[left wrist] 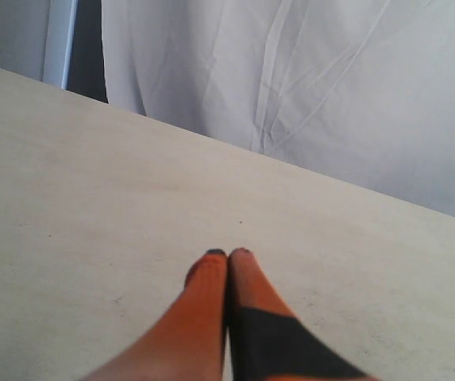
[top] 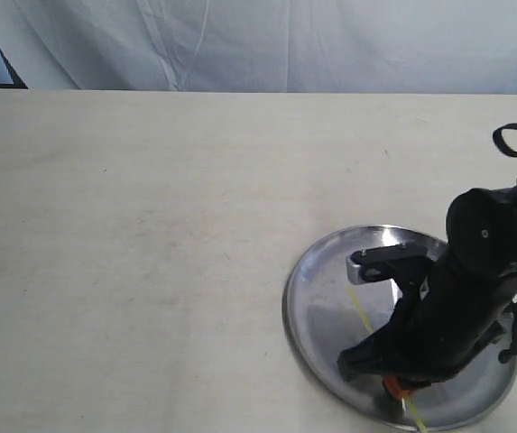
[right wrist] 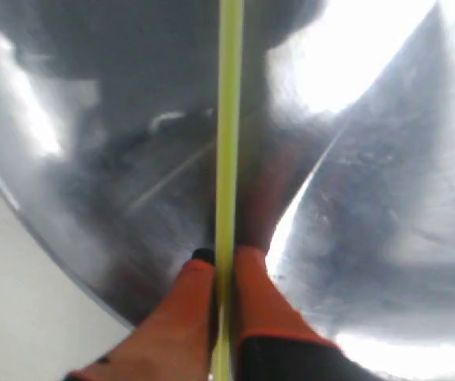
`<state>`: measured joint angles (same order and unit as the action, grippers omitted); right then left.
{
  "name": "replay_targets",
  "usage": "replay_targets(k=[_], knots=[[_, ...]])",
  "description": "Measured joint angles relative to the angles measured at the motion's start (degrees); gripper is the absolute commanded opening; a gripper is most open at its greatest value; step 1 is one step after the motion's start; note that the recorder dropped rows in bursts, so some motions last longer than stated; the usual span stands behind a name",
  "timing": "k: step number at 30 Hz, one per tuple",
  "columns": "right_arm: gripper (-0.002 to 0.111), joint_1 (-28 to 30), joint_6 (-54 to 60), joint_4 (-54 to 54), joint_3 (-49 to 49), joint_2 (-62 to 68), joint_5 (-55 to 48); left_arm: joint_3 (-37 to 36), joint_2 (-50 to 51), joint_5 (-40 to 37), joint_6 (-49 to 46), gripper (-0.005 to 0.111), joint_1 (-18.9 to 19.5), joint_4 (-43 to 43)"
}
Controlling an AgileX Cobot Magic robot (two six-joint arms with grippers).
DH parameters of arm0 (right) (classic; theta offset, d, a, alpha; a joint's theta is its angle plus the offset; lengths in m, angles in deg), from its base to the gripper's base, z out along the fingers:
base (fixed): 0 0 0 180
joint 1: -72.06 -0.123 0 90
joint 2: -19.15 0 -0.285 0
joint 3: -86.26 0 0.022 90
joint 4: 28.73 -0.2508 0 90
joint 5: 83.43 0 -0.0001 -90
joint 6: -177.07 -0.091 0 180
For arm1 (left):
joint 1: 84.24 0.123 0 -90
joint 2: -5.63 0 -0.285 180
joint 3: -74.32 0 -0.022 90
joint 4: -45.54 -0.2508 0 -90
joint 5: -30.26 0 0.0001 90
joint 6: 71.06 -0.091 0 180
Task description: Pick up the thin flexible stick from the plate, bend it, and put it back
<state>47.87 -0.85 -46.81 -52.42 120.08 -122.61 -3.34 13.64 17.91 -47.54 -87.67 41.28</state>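
Observation:
The round shiny silver plate (top: 317,307) lies at the table's near right. The thin yellow stick (top: 359,309) runs across it, part hidden under my right arm, its near end poking out at the plate's front rim. In the right wrist view the stick (right wrist: 229,127) passes straight between the orange fingers (right wrist: 187,302) over the plate (right wrist: 370,182). My right gripper (right wrist: 225,258) is shut on the stick, low over the plate. My left gripper (left wrist: 228,254) is shut with nothing in it, above bare table; it does not show in the exterior view.
The pale wooden table (top: 132,234) stretches left and back of the plate. A white cloth backdrop (top: 267,41) hangs behind its far edge. The plate's front rim lies near the table's front edge.

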Motion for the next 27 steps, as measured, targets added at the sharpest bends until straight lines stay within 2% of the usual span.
replay_targets(k=[14, 20, 27], knots=[[-0.001, 0.0, 1.5, 0.0, 0.1, -22.5, -1.1, 0.0, 0.0, 0.0, 0.0, 0.000, 0.0, 0.0], [-0.001, 0.0, 7.2, -6.1, 0.1, -30.2, -4.8, 0.0, 0.0, 0.0, 0.0, 0.000, 0.0, 0.0], [-0.001, 0.0, 8.6, -9.6, 0.1, -37.3, -7.2, 0.0, 0.0, 0.8, 0.0, 0.000, 0.0, -0.4]])
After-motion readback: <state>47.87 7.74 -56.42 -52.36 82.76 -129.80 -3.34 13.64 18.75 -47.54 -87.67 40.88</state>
